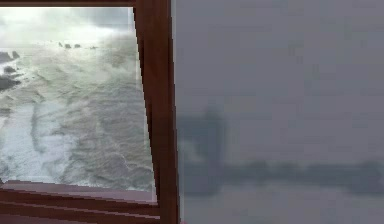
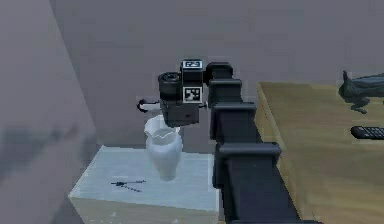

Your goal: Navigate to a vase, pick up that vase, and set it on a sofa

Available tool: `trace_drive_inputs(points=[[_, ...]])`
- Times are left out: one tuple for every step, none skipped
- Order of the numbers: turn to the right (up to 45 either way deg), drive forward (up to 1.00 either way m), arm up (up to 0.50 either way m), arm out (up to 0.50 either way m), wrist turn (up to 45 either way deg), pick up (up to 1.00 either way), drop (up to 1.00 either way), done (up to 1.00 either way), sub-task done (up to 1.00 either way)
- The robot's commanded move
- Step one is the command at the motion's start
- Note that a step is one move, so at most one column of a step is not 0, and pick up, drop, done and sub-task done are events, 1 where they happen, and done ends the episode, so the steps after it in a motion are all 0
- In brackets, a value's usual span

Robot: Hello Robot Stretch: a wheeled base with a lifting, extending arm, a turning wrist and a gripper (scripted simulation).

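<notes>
Home interior: framed seascape painting point(image 1: 75, 100) on wall, wooden table point(image 2: 320, 160), white cabinet point(image 2: 108, 162).

We are seeing a framed seascape point(image 1: 75, 100) hanging at nine o'clock in the forward view. In the arm side view a pale stand point(image 2: 115, 168) is sitting at seven o'clock, and a wooden table point(image 2: 310, 145) at three o'clock is carrying a dark figure point(image 2: 365, 90).

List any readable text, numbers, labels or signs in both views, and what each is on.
No readable text in either view.
White squares at the arm's far end: black block marks, not letters or numbers.
Small dark marks on the pale stand: too small to tell, nothing legible.
White vase: plain, no print.
Framed picture: a rough-water scene, no caption or signature to read.
</notes>
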Motion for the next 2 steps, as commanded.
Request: trace_drive_inputs(points=[[0.0, 0.0, -0.24, 0.0, 0.0, 0.0, 0.0, 0.0, 0.0], [0.0, 0.0, 0.0, 0.0, 0.0, 1.0, 0.0, 0.0, 0.0]])
